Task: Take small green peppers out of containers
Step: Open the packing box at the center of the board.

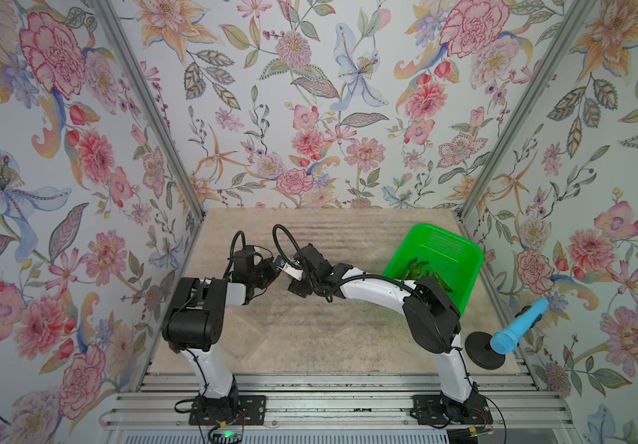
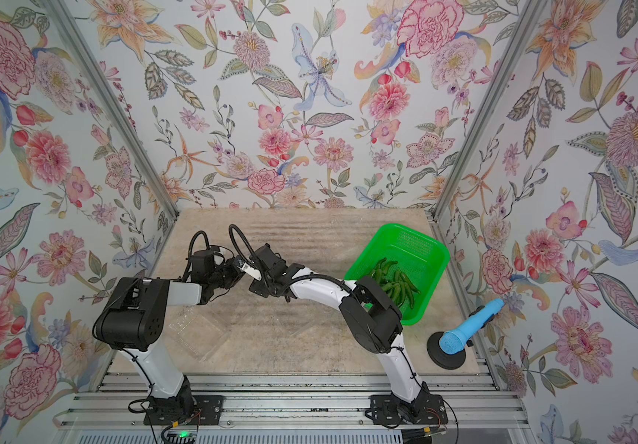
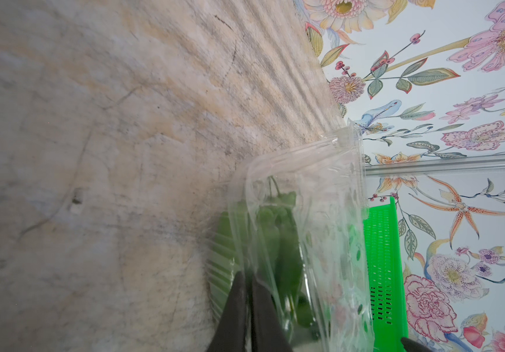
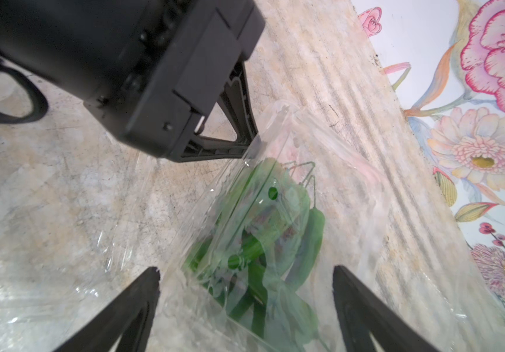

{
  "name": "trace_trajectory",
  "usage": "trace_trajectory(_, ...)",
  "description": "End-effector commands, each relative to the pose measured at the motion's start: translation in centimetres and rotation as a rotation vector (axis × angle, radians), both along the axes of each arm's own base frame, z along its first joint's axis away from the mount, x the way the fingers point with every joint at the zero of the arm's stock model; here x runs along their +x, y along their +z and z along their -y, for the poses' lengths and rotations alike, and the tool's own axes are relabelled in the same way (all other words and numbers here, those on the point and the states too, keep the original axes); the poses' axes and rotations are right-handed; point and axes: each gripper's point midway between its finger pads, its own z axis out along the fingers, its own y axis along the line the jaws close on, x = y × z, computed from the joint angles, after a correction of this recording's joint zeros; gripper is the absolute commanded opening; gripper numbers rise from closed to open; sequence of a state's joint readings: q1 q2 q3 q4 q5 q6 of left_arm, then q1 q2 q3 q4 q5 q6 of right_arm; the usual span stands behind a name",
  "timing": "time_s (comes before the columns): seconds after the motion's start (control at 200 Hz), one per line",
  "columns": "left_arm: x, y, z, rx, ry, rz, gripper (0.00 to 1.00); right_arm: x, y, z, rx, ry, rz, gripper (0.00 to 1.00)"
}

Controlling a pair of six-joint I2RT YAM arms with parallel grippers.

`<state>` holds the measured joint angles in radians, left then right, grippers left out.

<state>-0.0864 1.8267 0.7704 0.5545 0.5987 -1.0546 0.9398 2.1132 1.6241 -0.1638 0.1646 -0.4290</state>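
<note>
Thin clear clamshell punnet [image 3: 321, 189], crinkled and glossy, sits mid-table, left of the perforated bright green basket [image 2: 425, 246]. Its film edge is pinched by the left gripper [image 3: 246, 279], fingers pressed together. The right gripper [image 4: 245, 271] has its fingers spread wide to either side of the punnet; contact not discernible. Inside are the small green peppers [image 4: 275, 243], slim, glossy, roughly parallel, thin stems bunched at one end. The loose peppers [image 2: 398, 284] in the basket lie far-left to near-right. The tabletop [image 2: 309, 326] is mottled beige.

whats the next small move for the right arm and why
Probably ease the right end effector forward and close it on the free edge of the punnet: its jaws stand open facing it, the left end effector pinches another edge, and peppers are inside.
</note>
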Motion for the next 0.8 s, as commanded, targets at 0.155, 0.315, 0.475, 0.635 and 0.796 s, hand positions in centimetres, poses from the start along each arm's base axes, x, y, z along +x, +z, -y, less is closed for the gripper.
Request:
trace_trajectory(0.155,-0.1,0.5,0.5,-0.009,-0.019,0.021,0.08,1.0,0.2,-0.2,0.01,-0.019,0.009,0.89)
trace_trajectory(0.315,0.2,0.5,0.6,-0.008,-0.025,0.019,0.08,1.2,-0.4,-0.3,-0.007,-0.029,0.017,0.89)
trace_trajectory(0.475,0.0,0.6,0.6,-0.011,-0.025,0.021,0.08,1.8,-0.3,-0.1,-0.007,-0.055,0.041,0.89)
trace_trajectory(0.635,-0.1,0.5,0.6,-0.02,-0.022,0.023,0.08,2.9,0.2,0.0,-0.021,-0.094,0.082,0.86)
trace_trajectory(0.796,-0.1,0.6,0.6,-0.021,-0.024,0.026,0.08,3.7,0.7,0.1,-0.018,-0.12,0.13,0.85)
